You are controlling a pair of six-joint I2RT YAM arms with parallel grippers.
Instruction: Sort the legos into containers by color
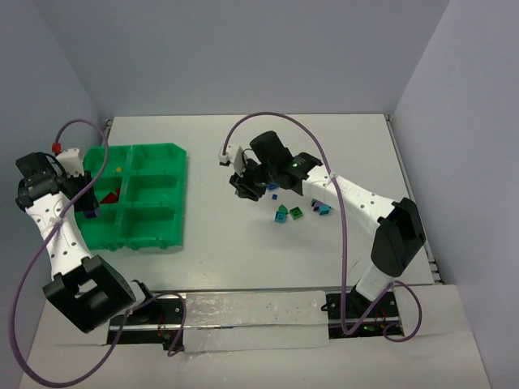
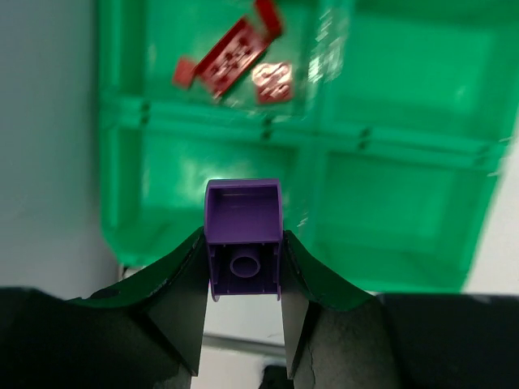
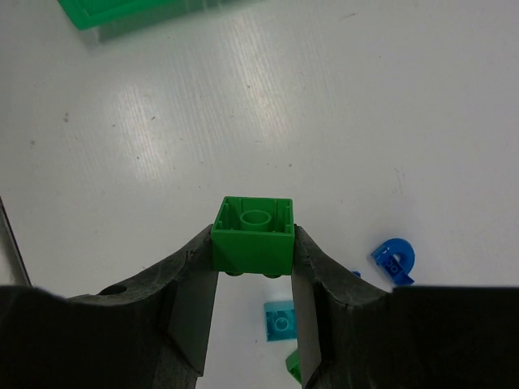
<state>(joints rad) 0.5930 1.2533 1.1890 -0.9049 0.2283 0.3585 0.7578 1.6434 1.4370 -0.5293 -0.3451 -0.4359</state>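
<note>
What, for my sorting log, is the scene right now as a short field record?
left pincer: shut on purple brick, above green tray
right pincer: shut on green brick, above table
red pieces: in one tray compartment
loose bricks: teal, green, blue, on table

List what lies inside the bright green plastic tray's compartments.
Flat red lego pieces lie in one compartment. The left arm hides part of the green tray from above, so some bins' contents are unclear.
</note>
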